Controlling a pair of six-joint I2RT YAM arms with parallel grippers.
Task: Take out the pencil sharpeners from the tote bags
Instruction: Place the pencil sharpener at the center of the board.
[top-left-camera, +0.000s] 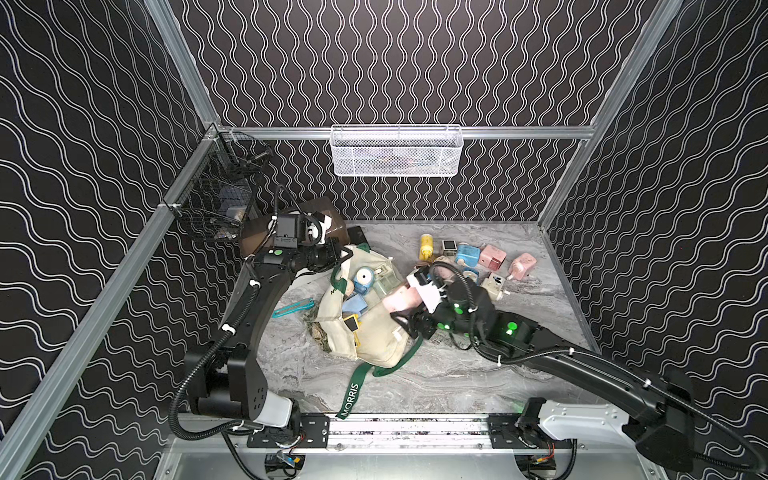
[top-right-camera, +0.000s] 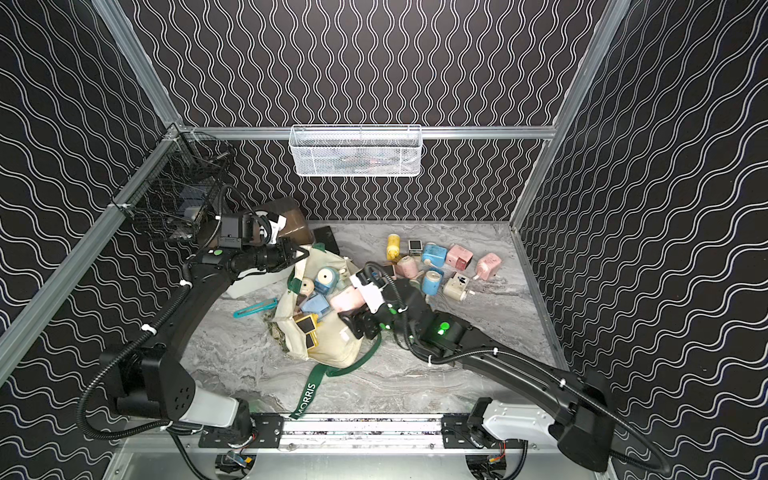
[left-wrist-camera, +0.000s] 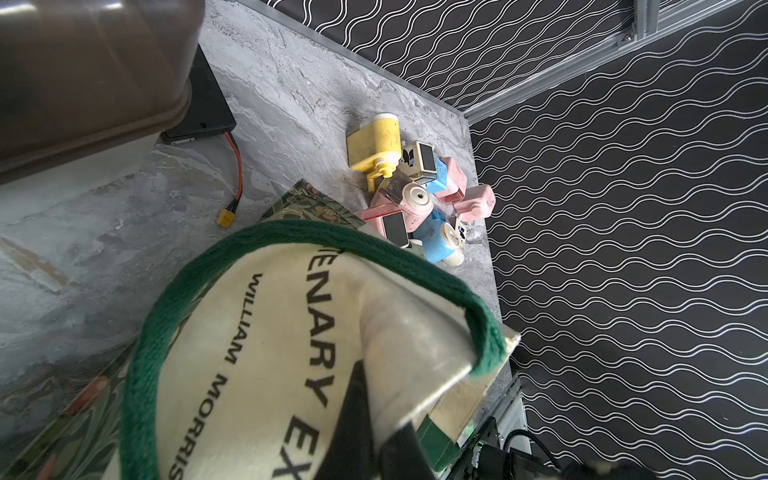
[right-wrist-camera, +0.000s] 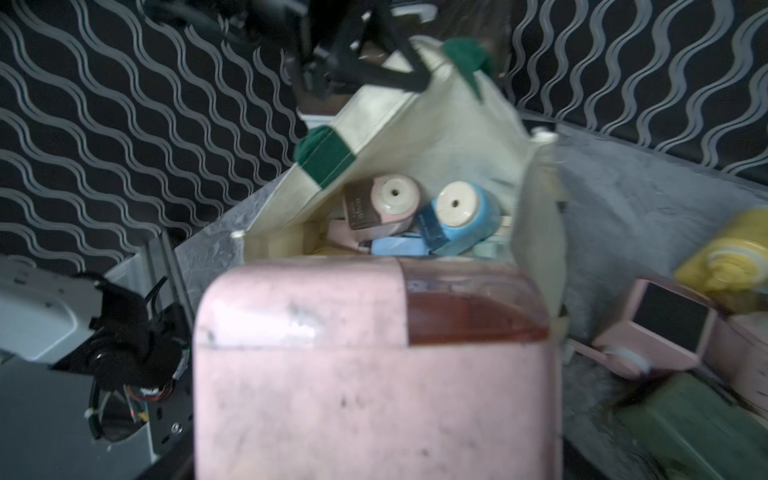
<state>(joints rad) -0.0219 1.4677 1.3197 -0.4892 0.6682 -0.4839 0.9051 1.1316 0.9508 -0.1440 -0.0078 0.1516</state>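
Note:
The cream tote bag (top-left-camera: 376, 336) (top-right-camera: 332, 345) with dark green straps lies in the middle of the table, mouth toward the back. My left gripper (top-left-camera: 345, 250) is shut on its far rim and holds it up; its dark fingers (left-wrist-camera: 353, 415) pinch the cloth (left-wrist-camera: 270, 332). My right gripper (top-left-camera: 402, 306) is shut on a pink pencil sharpener (top-left-camera: 397, 300) (right-wrist-camera: 374, 353) just over the bag's mouth. Inside lie a blue round-faced sharpener (top-left-camera: 365, 279) (right-wrist-camera: 457, 216), a pink one (right-wrist-camera: 390, 199) and a yellow one (top-right-camera: 305, 326). Several sharpeners (top-left-camera: 492, 257) (left-wrist-camera: 376, 145) lie piled at the back right.
A white box with a brown lid (top-left-camera: 322, 214) (left-wrist-camera: 83, 62) stands behind my left arm, a flat black device (left-wrist-camera: 208, 108) beside it. A teal strip tool (top-left-camera: 293, 307) lies left of the bag. A black wire basket (top-left-camera: 216, 195) and a white mesh basket (top-left-camera: 395, 149) hang on the walls.

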